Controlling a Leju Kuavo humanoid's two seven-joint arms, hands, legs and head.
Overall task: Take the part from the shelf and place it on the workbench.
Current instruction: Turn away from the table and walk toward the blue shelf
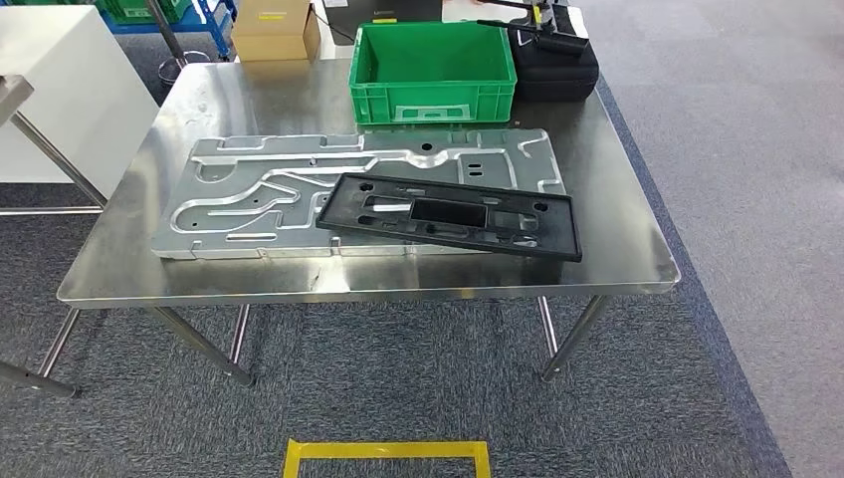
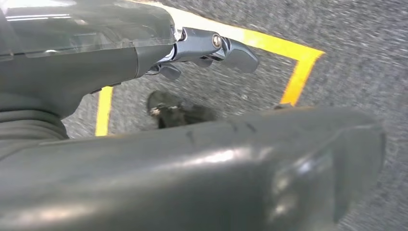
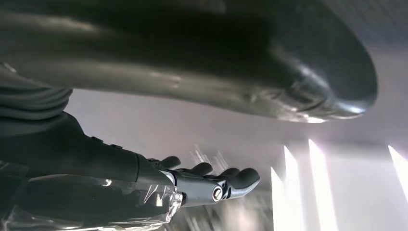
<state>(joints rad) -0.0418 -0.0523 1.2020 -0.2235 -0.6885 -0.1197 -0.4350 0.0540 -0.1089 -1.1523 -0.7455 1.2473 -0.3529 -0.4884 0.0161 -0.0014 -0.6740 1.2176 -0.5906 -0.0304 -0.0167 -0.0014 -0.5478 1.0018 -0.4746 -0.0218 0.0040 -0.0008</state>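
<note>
No writing can be read anywhere. One black part (image 1: 448, 216) lies flat on the steel workbench (image 1: 637, 249), overlapping one grey metal panel (image 1: 299, 194), just in front of one green crate (image 1: 434, 70). The left hand (image 2: 202, 50) and right hand (image 3: 211, 185) hang empty, fingers loosely extended and apart.

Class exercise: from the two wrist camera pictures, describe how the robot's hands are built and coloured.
Left hand: dark blue-grey fingers with a round silver pivot screw, behind them a clear glossy plastic cover over grey casing, and a thick smooth grey thumb. Right hand: the same dark fingers, silver screw, clear cover, ribbed grey sleeve and broad grey thumb.
</note>
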